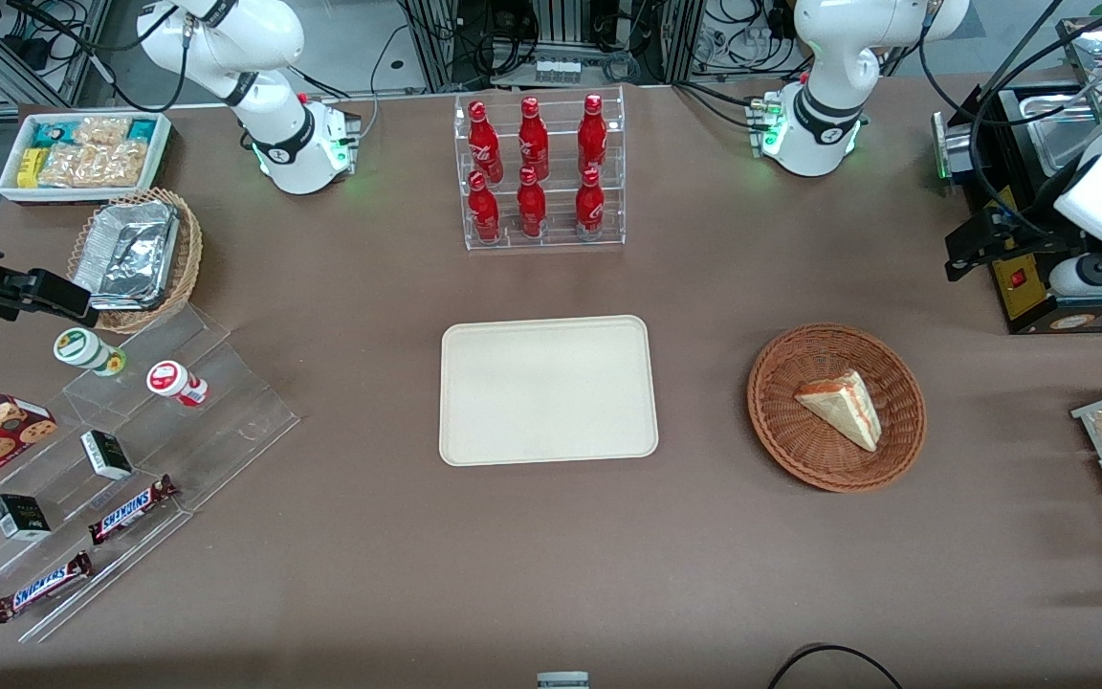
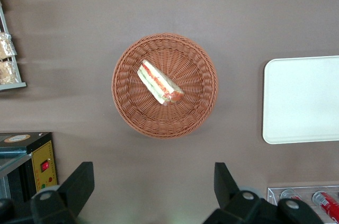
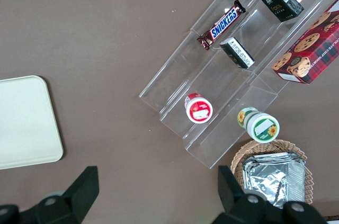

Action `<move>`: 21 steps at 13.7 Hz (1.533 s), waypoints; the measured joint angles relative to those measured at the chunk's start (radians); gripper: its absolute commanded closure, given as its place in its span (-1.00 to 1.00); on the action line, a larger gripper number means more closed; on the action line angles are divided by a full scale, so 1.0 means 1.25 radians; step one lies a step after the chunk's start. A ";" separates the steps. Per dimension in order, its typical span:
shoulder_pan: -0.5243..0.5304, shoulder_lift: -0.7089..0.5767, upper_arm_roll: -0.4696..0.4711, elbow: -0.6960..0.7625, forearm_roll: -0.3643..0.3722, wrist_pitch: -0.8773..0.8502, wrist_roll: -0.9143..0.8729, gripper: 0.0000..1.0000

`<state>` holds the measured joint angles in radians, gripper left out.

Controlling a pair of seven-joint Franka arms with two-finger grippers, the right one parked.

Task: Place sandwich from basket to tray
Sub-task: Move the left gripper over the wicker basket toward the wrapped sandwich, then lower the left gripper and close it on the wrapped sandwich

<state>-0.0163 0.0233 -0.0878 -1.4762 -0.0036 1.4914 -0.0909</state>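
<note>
Left arm raised, gripper spread wide, holding nothing.
It hangs high over the tabletop; the sandwich lies in the basket, well apart from the bare tray.

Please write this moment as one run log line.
gripper: open, above table, apart from basket | sandwich: lying in basket | tray: holds nothing | phase: before grasp

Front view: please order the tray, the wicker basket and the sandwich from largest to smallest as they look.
1. tray
2. basket
3. sandwich

The gripper hangs open above the table, beside the basket.
</note>
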 measured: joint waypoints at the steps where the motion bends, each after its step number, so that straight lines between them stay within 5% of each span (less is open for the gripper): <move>1: 0.000 0.000 0.000 0.000 0.000 0.000 0.000 -1.00; 7: 0.001 0.022 0.003 -0.025 0.000 0.009 0.000 -1.00; 11: 0.001 0.044 0.003 -0.139 0.000 0.149 -0.015 -1.00; 21: -0.004 0.068 -0.004 -0.425 0.018 0.484 -0.351 -1.00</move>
<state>-0.0208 0.1087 -0.0935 -2.0074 0.0186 2.0967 -0.5294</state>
